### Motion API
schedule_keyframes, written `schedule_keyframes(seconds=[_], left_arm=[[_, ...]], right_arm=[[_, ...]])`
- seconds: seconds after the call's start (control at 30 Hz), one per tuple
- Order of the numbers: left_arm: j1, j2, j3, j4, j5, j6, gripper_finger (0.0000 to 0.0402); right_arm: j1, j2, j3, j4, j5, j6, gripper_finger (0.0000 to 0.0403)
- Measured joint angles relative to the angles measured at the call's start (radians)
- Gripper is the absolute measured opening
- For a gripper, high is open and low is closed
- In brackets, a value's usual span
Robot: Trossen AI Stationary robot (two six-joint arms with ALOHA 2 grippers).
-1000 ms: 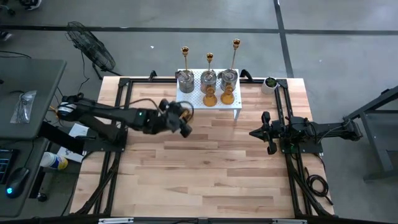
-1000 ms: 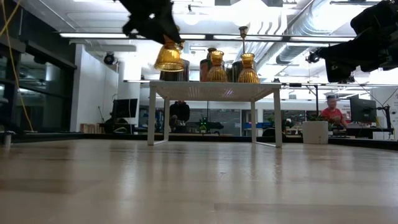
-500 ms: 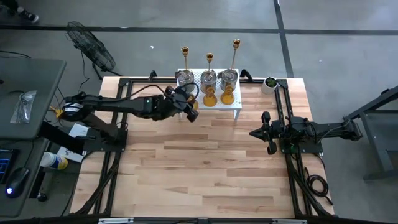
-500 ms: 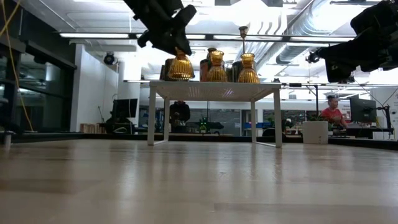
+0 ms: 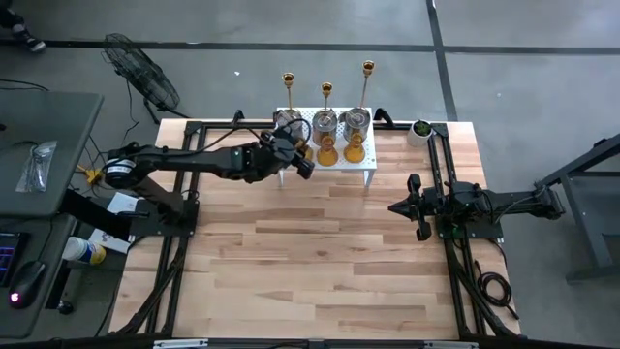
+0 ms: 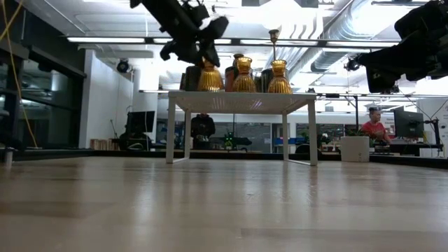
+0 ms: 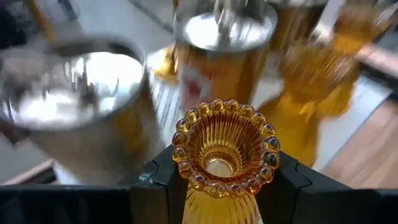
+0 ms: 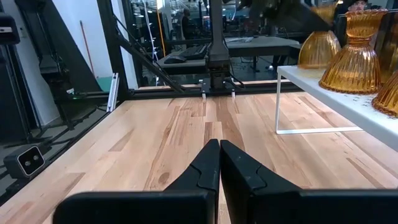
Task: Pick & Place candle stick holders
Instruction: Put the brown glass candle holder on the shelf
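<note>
Left gripper (image 5: 298, 155) carried amber holder (image 7: 226, 146) onto white stand's (image 6: 241, 102) left end; jaws clamped, release next.

The surface (image 5: 320, 252) is pale wood plank, bordered by a black metal frame (image 5: 184, 194). It stands on a grey concrete floor (image 5: 523, 87) crossed by dark seams. A black floor fan (image 5: 140, 73) stands beyond the far left corner, and a grey desk (image 5: 39, 145) sits alongside. The room behind has white walls (image 6: 105, 98), exposed ceiling ducts (image 6: 350, 35), bright strip lighting (image 6: 112, 40), and monitors (image 6: 140, 122).
</note>
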Motion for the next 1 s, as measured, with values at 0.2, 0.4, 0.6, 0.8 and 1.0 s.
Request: schedule_keyframes(seconds=[0.2,0.4,0.6,0.8,1.0], left_arm=[[0.017,0.026,0.023,-0.011,-0.005,-0.004,0.0141],[0.043,0.068,0.074,-0.057,-0.003,-0.001,0.0141],[0.057,0.093,0.107,-0.075,0.027,0.001,0.0141],[0.055,0.093,0.108,-0.102,0.027,-0.011,0.0141],[0.055,0.092,0.108,-0.113,0.027,-0.025,0.0141]], right_arm=[[0.0,0.0,0.0,0.0,0.0,0.0,0.0004],[0.0,0.0,0.0,0.0,0.0,0.0,0.0004],[0.0,0.0,0.0,0.001,0.001,0.0,0.0004],[0.001,0.0,0.0,0.002,0.001,0.0,0.0004],[0.001,0.0,0.0,0.002,0.001,0.0,0.0004]])
